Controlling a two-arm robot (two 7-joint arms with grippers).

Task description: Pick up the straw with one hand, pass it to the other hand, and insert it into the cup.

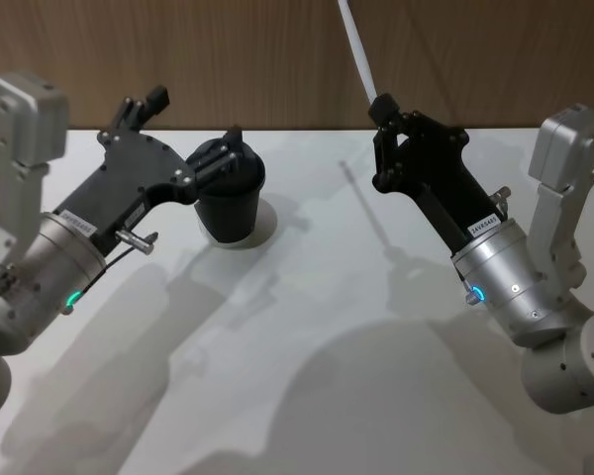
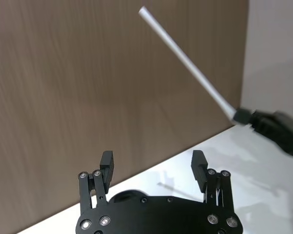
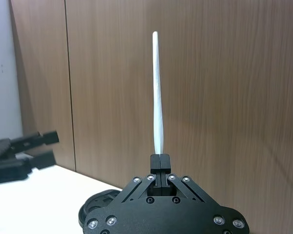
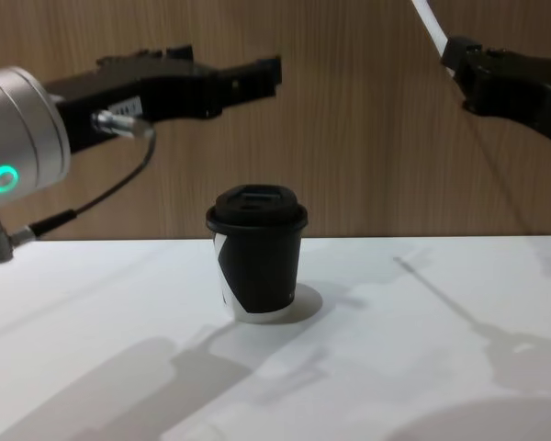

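White labels on both arms were too small to read. The lidded cup stood on the table, contents hidden. The right gripper pinched the straw high to the cup's right. The left gripper gaped wide above the cup.

Am looking down through head camera, high and steep, onto table from robot's side. Chest camera sitting low, facing forward across tabletop, catching cup side-on and close; head view sharing same cup, seeing it from above. Left wrist camera riding just behind left gripper, aiming past it at wood wall. Right wrist camera doing same behind right gripper. Each wrist view catching other gripper farther off, both sharing straw.
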